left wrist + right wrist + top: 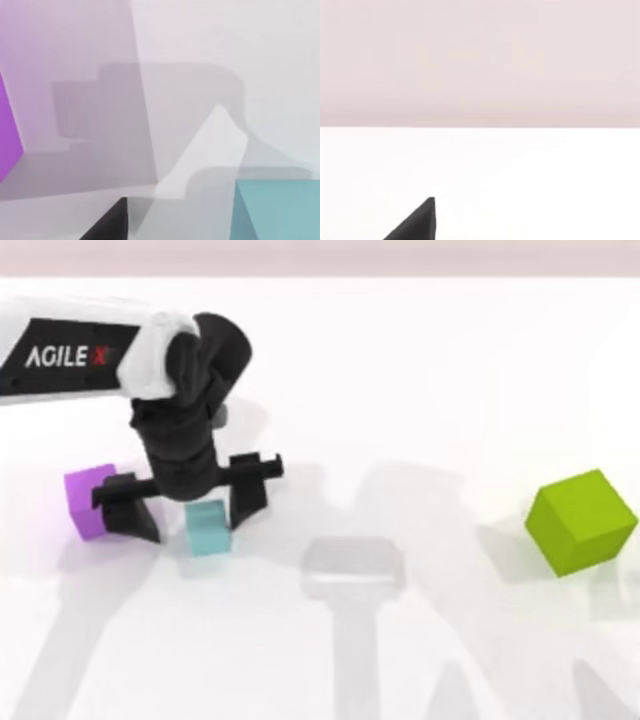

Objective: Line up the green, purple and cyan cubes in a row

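The cyan cube (207,528) sits on the white table (420,390) at left of centre, directly under the left gripper (190,510), whose black fingers (248,495) stand spread wide, one on either side of the cube and not touching it. The purple cube (88,502) lies just to the left of the cyan one, its right part hidden behind the gripper's left finger, so whether finger and cube touch cannot be told. In the left wrist view the cyan cube (275,210) and the purple cube (9,135) appear at opposite edges with bare table and grey shadows between them. The green cube (582,522) rests well apart, near the table's right edge and turned at a slant to the other two. There are no containers on the table. A broad stretch of table, crossed only by shadows, lies between the cyan and green cubes, and the far half of the surface is bare up to its back edge. The white left arm (80,350) reaches in from the left. The right arm does not show from above; its wrist view gives only one dark fingertip (417,222) over bare table, so its finger state cannot be told.
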Robot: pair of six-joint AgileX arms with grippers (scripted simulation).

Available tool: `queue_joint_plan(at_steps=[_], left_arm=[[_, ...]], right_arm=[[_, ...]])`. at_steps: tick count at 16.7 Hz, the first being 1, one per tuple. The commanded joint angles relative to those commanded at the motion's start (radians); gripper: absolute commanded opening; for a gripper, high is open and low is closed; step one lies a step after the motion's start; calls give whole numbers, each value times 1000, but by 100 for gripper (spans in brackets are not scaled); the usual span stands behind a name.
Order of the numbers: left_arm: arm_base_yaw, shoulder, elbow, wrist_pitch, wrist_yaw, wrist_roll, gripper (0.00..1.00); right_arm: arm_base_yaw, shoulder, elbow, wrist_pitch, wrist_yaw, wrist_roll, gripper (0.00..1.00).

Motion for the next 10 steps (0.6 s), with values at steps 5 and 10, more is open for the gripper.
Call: queue_joint_plan(at_steps=[5, 10], left_arm=[[0, 0, 0, 0, 0, 0, 2], [0, 0, 0, 0, 0, 0, 0]], right_arm=[[0, 0, 0, 0, 0, 0, 100], [0, 0, 0, 0, 0, 0, 100]])
